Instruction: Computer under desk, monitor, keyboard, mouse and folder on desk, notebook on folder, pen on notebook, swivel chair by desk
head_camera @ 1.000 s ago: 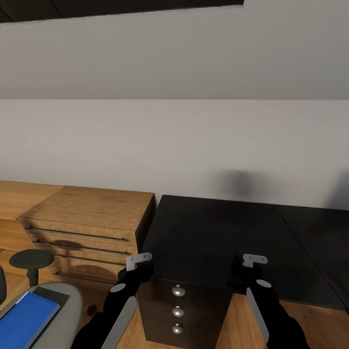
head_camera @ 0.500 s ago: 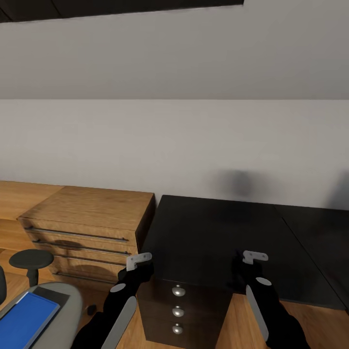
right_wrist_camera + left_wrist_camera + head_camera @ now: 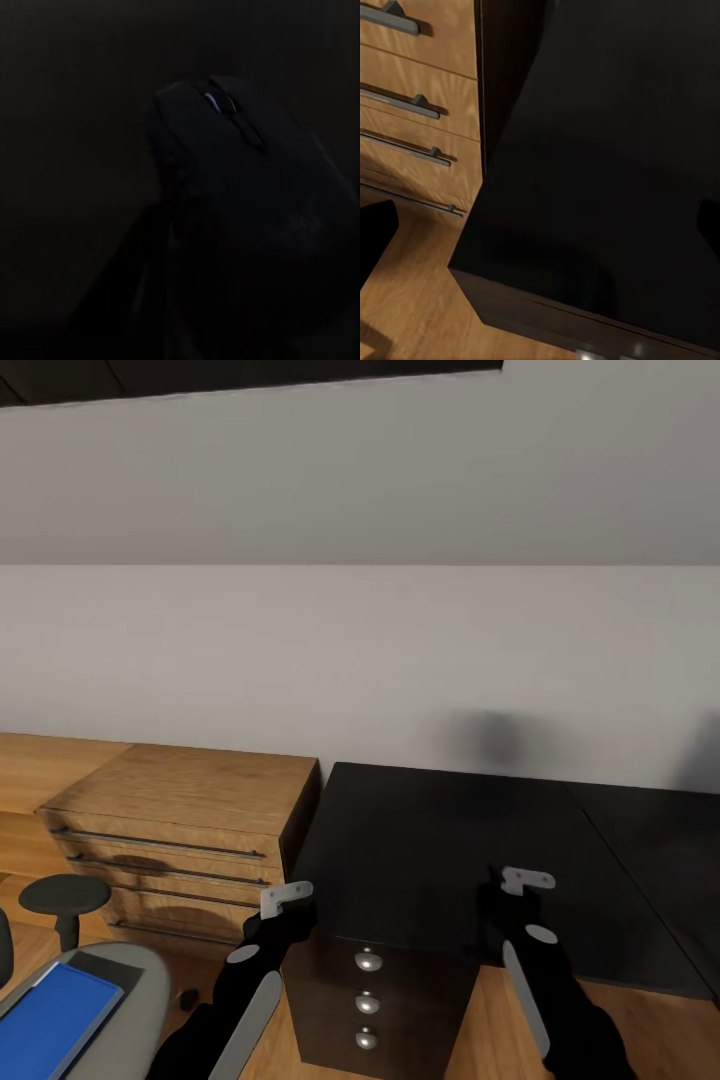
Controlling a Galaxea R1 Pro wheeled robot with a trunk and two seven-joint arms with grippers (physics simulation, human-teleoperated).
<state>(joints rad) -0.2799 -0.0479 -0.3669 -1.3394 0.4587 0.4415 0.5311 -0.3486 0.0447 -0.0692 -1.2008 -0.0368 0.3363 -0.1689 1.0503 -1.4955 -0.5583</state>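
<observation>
I had the mouse (image 3: pixel 240 165) right in front of my right wrist camera, black against the black worktop (image 3: pixel 450 840) and hard to separate from it; only the scroll wheel caught a little light. It was held in my right fingers (image 3: pixel 527 880), up off the worktop, but I could not tell how far those fingers were spread, since everything there was dark. My left fingers (image 3: pixel 287 898) hung over the near left corner of the worktop, beside the wooden drawer chest (image 3: pixel 180 810), and their spread was equally unclear to me.

I judged the mouse light, rigid and smooth-shelled, so likely to slip if pinched on its curved top. It was best held across the flat sides near the middle, low down.

The blue folder (image 3: pixel 55 1020) lay on the chair seat (image 3: pixel 130 1000) to my left, thin and flat, best lifted by an overhanging edge.
</observation>
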